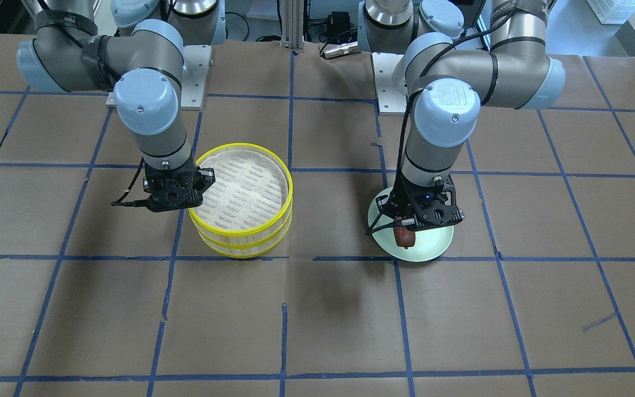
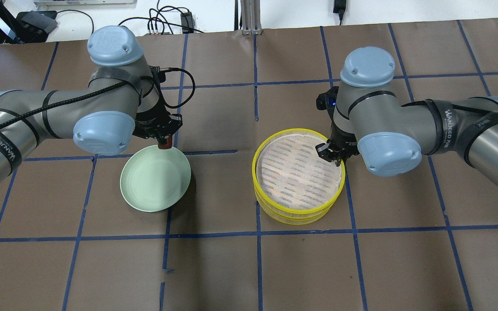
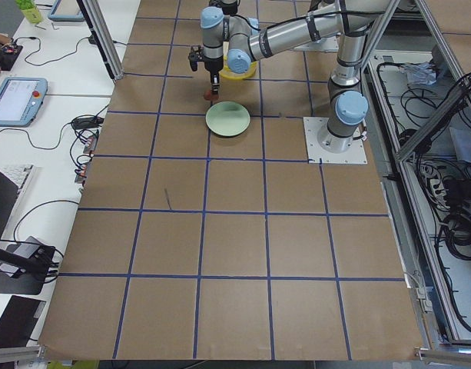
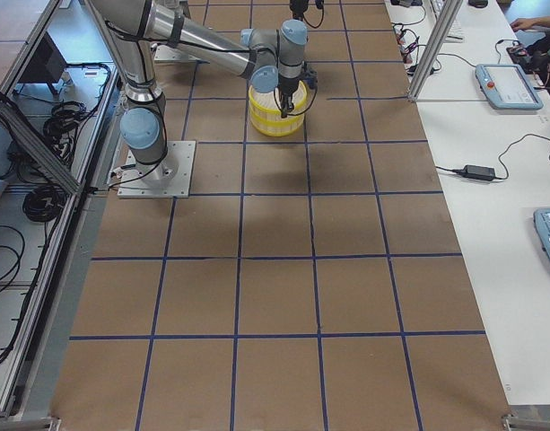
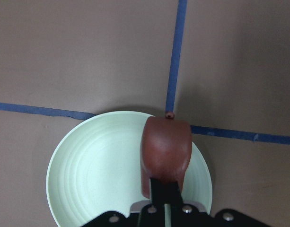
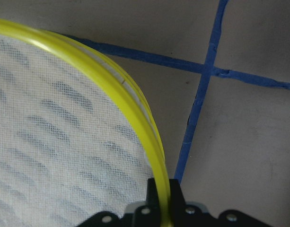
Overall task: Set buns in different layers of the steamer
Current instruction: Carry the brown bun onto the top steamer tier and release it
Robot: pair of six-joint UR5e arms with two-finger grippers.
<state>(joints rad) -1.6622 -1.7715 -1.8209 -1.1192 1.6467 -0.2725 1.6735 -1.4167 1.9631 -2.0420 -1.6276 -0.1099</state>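
One reddish-brown bun (image 5: 166,146) is hanging pinched in my left end effector (image 2: 164,140), well left of the steamer (image 2: 297,212). My right end effector (image 2: 334,154) is clamping its top rim.

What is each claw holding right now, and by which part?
The left claw grips the brown bun by one end, over the plate. The right claw pinches the steamer by its top yellow rim.

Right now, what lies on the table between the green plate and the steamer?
No object lies there. In the overhead view, only bare brown table with a short blue tape line separates the green plate from the steamer.
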